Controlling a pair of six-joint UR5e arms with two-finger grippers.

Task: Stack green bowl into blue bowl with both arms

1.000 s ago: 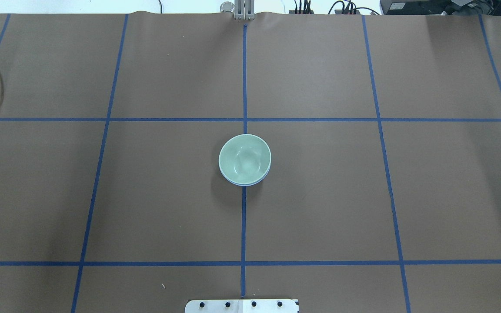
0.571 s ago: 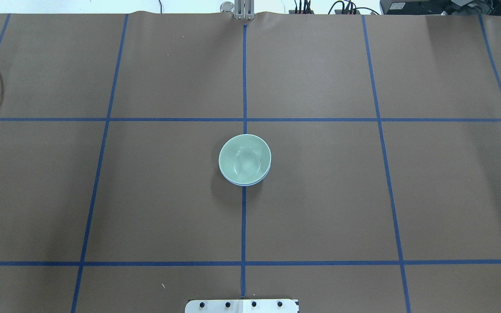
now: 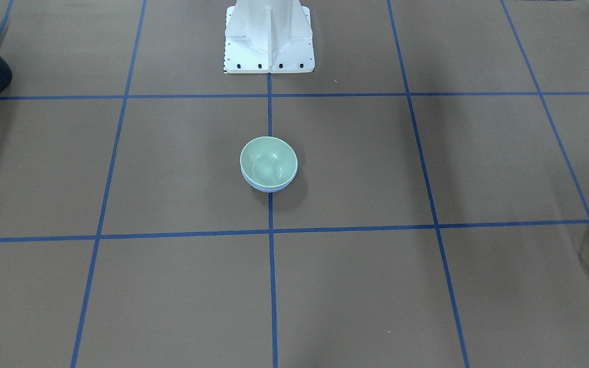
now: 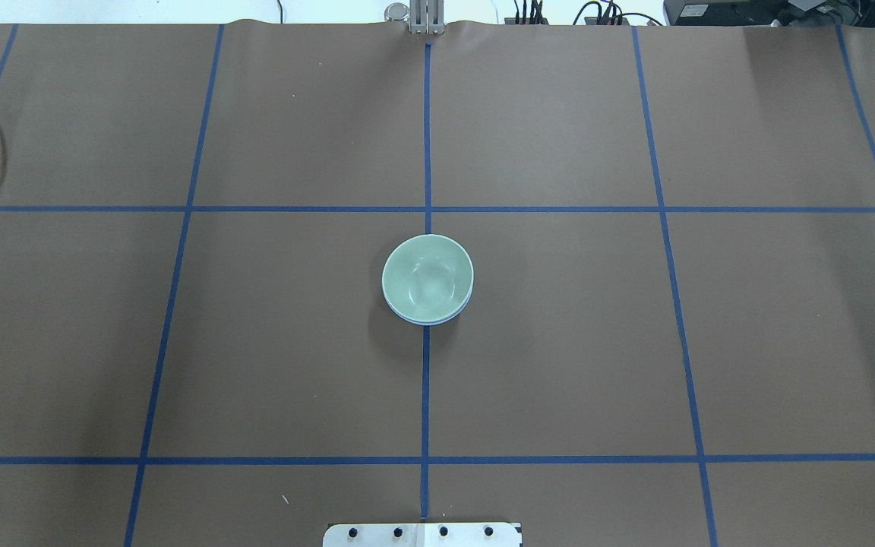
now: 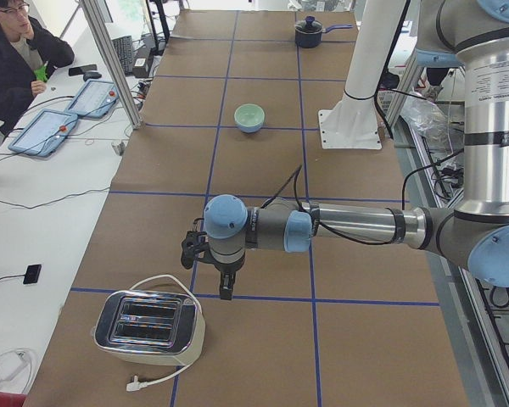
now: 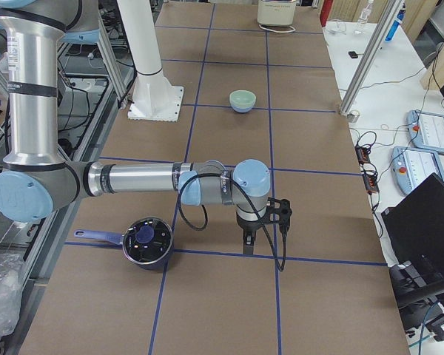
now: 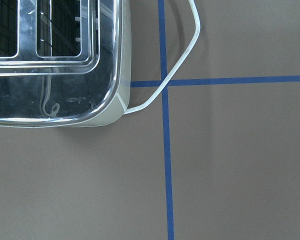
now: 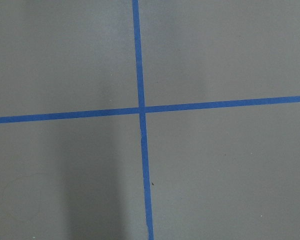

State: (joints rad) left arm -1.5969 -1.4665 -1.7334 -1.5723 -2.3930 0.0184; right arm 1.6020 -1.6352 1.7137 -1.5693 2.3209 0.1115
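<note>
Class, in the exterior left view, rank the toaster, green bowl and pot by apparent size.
Largest: toaster, though nearest the camera.
Then green bowl and pot, which look alike, the pot farther off: not ranked.

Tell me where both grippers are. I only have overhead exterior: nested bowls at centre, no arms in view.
Observer: The left gripper hangs above the table next to a chrome toaster, far from the green bowl.
Operator: Right one?
Observer: The right gripper hangs at the opposite table end, close to a dark pot with a blue handle.
Operator: Stack seated properly?
Observer: From the right side, the wall of the blue bowl shows beneath the green rim, both upright.
</note>
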